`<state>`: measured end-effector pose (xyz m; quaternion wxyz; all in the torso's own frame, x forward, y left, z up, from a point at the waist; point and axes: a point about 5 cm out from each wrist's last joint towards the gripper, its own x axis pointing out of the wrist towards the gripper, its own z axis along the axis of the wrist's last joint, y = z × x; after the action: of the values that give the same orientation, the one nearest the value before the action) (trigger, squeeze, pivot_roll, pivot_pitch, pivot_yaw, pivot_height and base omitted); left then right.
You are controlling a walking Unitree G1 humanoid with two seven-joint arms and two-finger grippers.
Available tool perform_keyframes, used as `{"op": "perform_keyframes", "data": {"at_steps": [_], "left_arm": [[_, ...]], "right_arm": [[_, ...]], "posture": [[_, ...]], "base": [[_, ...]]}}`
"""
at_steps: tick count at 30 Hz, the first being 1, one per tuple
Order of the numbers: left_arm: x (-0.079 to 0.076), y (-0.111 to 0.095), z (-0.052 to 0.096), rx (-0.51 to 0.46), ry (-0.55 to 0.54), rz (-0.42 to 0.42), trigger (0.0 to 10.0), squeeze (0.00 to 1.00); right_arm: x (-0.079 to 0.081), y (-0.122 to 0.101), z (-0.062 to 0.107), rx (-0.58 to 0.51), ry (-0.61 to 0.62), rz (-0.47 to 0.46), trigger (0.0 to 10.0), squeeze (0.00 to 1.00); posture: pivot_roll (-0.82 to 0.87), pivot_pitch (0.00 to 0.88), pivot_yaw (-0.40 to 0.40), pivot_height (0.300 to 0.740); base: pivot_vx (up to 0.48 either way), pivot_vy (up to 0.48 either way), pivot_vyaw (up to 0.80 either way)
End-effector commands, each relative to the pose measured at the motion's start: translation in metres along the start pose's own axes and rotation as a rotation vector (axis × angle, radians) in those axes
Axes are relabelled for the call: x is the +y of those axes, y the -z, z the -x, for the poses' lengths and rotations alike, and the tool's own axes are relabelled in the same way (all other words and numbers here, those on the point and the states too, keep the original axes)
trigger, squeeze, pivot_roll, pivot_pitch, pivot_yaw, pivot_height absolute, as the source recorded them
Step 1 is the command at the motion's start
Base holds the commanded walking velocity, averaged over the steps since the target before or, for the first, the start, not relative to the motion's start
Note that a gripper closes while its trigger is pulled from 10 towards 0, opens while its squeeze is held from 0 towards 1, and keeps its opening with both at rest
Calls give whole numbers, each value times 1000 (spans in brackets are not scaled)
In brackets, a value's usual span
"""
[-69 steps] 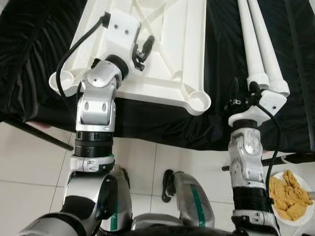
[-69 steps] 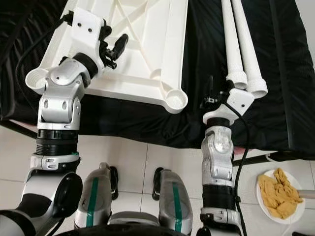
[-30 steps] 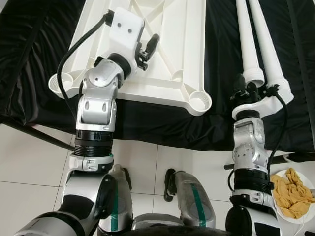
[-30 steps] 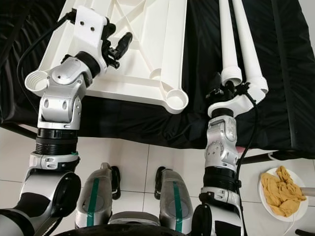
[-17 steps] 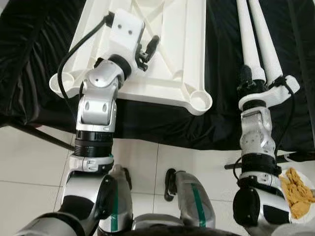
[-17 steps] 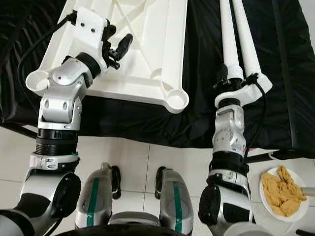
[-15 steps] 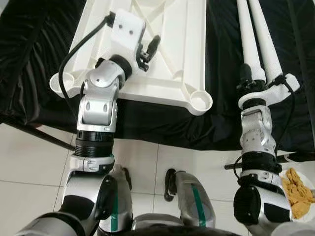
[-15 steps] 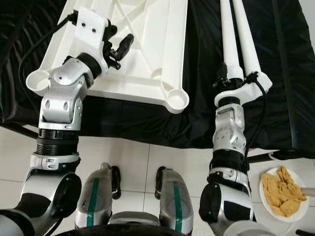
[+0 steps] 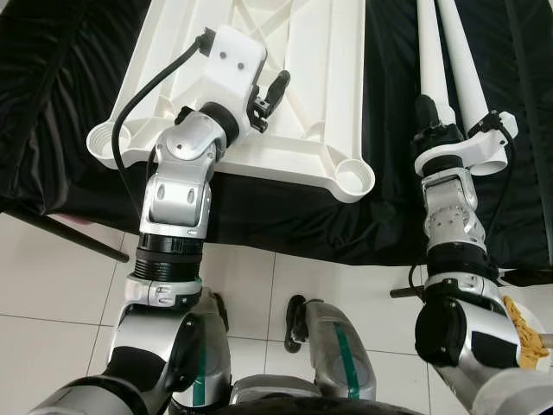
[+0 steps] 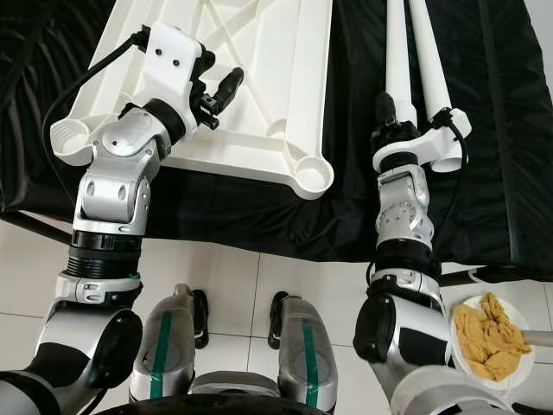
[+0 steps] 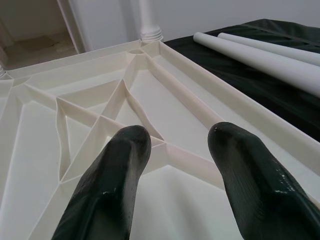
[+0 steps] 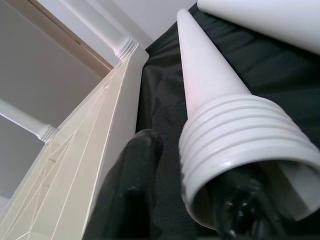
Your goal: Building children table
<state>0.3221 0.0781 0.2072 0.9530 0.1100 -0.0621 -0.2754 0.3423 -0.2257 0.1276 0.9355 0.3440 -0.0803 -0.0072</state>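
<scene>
Tabletop: the white plastic tabletop (image 9: 294,78) lies upside down on the black-draped counter (image 9: 393,212), ribbed underside up, with round leg sockets at its corners; the near right socket (image 9: 352,177) sits at the counter's front edge.

Left claw: the left claw (image 9: 270,95) hovers over the ribbed underside near the tabletop's near edge, its fingers (image 11: 112,185) spread apart and holding nothing.

Table legs: two white tapered table legs (image 10: 410,60) lie side by side on the black cloth, right of the tabletop and apart from it, threaded ends toward the robot.

Right claw: the right claw (image 10: 386,117) is at the threaded end (image 12: 240,150) of the inner leg; one finger (image 12: 132,190) lies on the cloth alongside the leg, the other reaches into the leg's open mouth, so the leg's wall stands between them.

Floor: white tiles; a white plate (image 10: 518,367) with a crumpled yellowish cloth (image 10: 488,341) rests by the robot's right side.
</scene>
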Motion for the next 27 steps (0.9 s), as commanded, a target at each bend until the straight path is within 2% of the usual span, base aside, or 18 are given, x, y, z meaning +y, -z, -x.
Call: {"op": "perform_keyframes", "data": {"at_steps": [1,5,10,15,16,17,21,24,26,27], "left_arm": [[0,3,-2,4,-46,-11,10000,0],[1,5,-3,12,-63,16,10000,0],[1,9,-1,24,-113,81,10000,0],[2,8,-3,29,-103,109,10000,0],[4,7,-3,25,-98,115,10000,0],[5,6,-4,24,-82,134,10000,0],[7,3,-7,12,-56,166,10000,0],[8,1,-9,1,-2,238,10000,0],[5,-3,-10,-15,92,258,10000,0],[5,-3,-10,-15,92,258,10000,0]], "right_arm": [[-1,-2,-1,-18,-18,0,0,0],[5,-4,0,-54,-74,-16,0,0],[13,-13,3,-126,-108,99,0,0],[20,-21,1,-187,-107,136,0,0],[23,-26,0,-215,-106,161,6627,0],[27,-31,-1,-255,-106,169,10000,0],[35,-43,-2,-335,-136,158,10000,0],[47,-51,0,-388,-204,142,10000,0],[63,-53,4,-406,-297,154,10000,0],[63,-53,4,-406,-297,154,10000,0]], "posture": [[66,102,-84,740],[62,99,-85,740],[65,89,-75,740],[63,80,-60,740],[60,77,-51,740],[56,72,-42,740],[50,69,-31,740],[37,65,-14,740],[22,59,1,740],[22,59,1,740]], "base": [[0,0,0],[0,0,0],[0,0,0],[0,0,0],[0,0,0],[0,0,0],[0,0,0],[0,0,0],[0,0,0],[0,0,0]]}}
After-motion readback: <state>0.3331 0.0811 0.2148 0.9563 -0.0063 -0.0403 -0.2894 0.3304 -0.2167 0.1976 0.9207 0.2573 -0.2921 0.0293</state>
